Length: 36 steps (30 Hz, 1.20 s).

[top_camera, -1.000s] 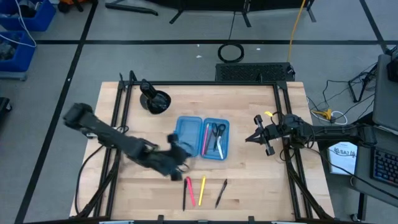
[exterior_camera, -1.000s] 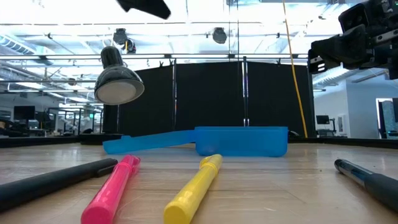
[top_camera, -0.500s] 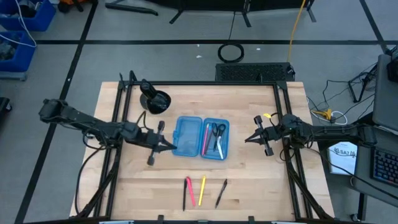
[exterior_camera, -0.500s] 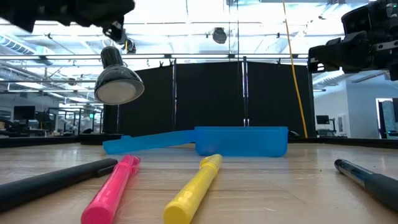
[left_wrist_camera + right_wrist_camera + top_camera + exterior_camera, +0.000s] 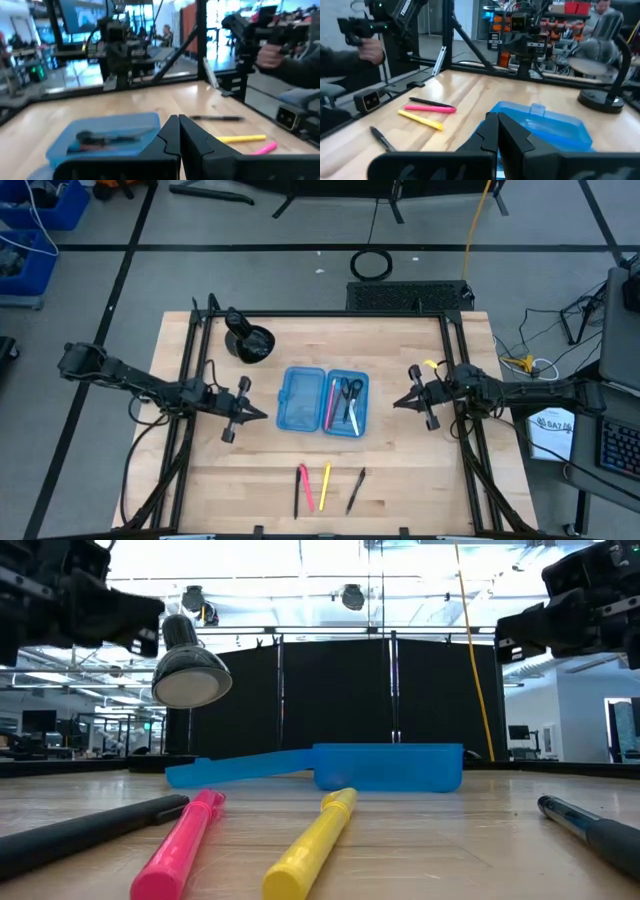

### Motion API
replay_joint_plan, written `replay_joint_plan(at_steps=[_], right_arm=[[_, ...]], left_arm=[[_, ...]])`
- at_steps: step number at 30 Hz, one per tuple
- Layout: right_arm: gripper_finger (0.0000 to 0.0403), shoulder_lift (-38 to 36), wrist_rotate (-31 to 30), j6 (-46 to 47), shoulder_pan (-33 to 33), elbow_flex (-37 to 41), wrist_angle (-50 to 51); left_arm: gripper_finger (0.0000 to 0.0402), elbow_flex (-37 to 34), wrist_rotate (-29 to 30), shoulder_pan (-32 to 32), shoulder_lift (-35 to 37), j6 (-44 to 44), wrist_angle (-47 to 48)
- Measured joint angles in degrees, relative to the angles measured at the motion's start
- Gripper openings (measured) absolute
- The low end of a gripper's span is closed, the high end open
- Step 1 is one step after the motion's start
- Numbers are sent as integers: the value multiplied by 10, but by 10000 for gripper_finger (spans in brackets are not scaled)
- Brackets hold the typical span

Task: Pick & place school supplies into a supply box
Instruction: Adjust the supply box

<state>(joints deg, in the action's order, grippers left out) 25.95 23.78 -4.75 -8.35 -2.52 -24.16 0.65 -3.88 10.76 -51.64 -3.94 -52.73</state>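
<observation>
The blue supply box (image 5: 324,400) is lying open mid-table w/ scissors (image 5: 351,392) & a pink pen (image 5: 330,402) inside. Four pens (image 5: 324,487) are being left out near the front edge. Nothing is being held: left gripper (image 5: 262,413) & right gripper (image 5: 398,402) are pinched closed beside the box.

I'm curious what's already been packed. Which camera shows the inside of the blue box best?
The high view: it looks straight down into the supply box, showing scissors and pens in its right half. The low view shows only the box's side wall. The left wrist view glimpses dark contents over the rim; the right wrist view shows nothing inside.
</observation>
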Motion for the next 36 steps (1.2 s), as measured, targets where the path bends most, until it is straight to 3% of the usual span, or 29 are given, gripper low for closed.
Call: replay_joint_plan(at_steps=[4,10,16,20,24,28,36], right_arm=[[0,15,-16,33,33,-1,-30],[0,76,-110,73,132,-35,-29],[0,235,-401,79,301,-96,-28],[0,372,-509,122,359,-163,-48],[0,500,-537,133,374,-222,-54],[0,592,-522,155,374,-271,-62],[0,661,-482,193,378,-289,-115]], left_arm=[[4,1,36,0,1,23,20],[25,-1,124,0,0,10,20],[13,-1,220,0,0,-35,15],[3,-1,245,-8,0,-38,15],[18,-1,245,-17,0,-39,15],[31,0,245,-19,0,-39,15],[21,0,245,-19,0,-46,21]])
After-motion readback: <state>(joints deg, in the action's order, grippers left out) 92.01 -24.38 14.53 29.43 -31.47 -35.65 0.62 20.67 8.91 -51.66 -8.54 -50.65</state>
